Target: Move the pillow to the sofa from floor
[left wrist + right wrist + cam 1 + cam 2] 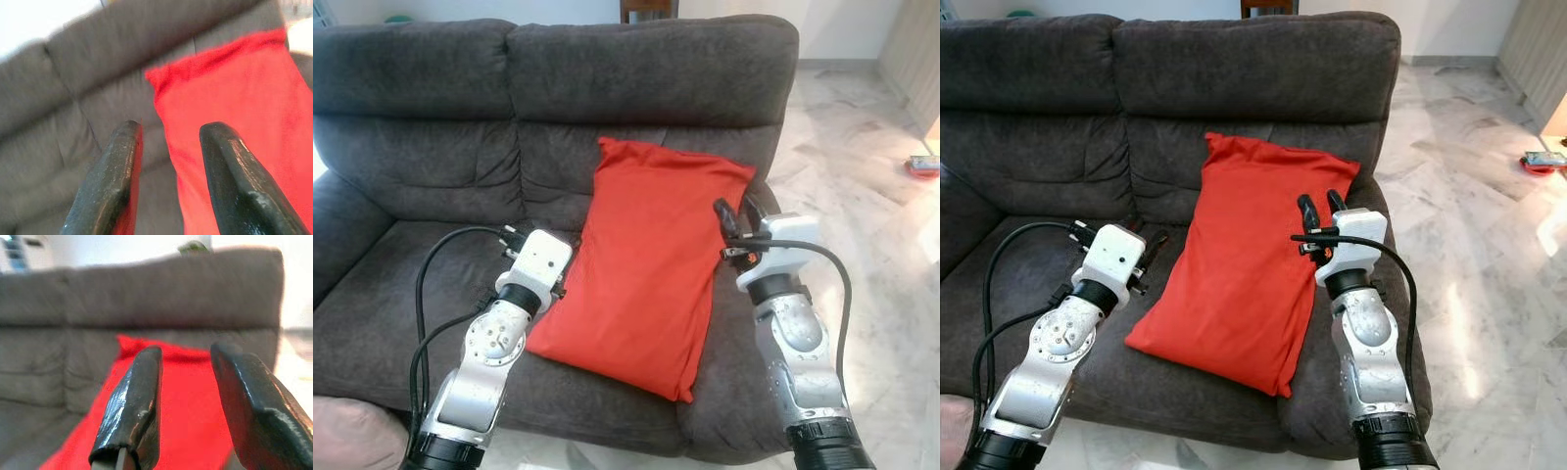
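Left eye view: pillow [651, 274] lies on sofa [431, 147] seat, leaning on backrest. Both end effectors (left [514, 235], right [736, 217]) apart, empty. I'd retract carefully; snagged fabric could drag pillow off.

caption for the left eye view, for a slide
Red pillow lying on the grey sofa, open left gripper and right gripper flanking it.

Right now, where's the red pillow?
The red pillow lies on the grey sofa's right seat cushion, leaning on the backrest, between the left gripper and right gripper.
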Tool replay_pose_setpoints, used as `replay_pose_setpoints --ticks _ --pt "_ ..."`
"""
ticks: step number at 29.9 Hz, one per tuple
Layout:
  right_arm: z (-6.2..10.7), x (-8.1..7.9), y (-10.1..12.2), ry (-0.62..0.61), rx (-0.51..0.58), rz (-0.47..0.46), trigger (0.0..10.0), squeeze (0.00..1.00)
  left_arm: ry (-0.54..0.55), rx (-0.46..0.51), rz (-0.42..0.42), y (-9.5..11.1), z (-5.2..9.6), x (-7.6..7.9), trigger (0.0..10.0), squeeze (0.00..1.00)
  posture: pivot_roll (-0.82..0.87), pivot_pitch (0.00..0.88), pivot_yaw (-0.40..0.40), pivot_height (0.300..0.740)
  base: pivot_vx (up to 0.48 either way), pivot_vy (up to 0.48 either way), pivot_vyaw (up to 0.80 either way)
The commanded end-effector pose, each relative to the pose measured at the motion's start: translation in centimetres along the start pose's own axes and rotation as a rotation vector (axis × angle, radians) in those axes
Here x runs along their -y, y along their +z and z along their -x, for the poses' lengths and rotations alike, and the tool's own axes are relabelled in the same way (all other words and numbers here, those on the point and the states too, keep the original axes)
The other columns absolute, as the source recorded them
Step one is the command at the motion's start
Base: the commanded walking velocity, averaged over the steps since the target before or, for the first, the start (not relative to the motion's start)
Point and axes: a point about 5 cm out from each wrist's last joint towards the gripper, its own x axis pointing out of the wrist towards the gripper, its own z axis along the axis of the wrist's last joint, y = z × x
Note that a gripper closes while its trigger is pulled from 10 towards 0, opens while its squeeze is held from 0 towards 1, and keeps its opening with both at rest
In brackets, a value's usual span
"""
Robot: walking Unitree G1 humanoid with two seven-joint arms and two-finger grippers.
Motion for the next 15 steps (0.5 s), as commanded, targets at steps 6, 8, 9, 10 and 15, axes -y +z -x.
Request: replay_pose_setpoints --ticks 6,8,9,10,15 --pt "3.0 3.7 -5.6 -0.193 -0.219 -0.004 10.0 0.0 0.05 -0.254 0.072 -7.1 2.4 0.1 10.0 0.0 -0.06 0.074 0.055 0.74 0.0 0.0 0.0" --pt "4.9 5.5 -7.5 -0.253 -0.32 0.054 10.0 0.0 0.046 -0.333 0.074 -9.3 3.7 0.3 10.0 0.0 -0.06 0.059 0.058 0.74 0.0 0.0 0.0" --pt "5.5 6.2 -8.2 -0.276 -0.354 0.073 10.0 0.0 0.043 -0.359 0.073 -10.0 4.2 0.4 10.0 0.0 -0.06 0.059 0.058 0.74 0.0 0.0 0.0" --pt "6.6 7.1 -9.0 -0.304 -0.401 0.089 10.0 0.0 0.041 -0.392 0.077 -10.8 4.8 0.5 10.0 0.0 -0.07 0.05 0.057 0.74 0.0 0.0 0.0" --pt "11.8 10.4 -12.2 -0.428 -0.631 0.118 10.0 0.0 0.037 -0.488 0.094 -13.2 6.9 1.0 10.0 0.0 -0.07 0.03 0.058 0.74 0.0 0.0 0.0"
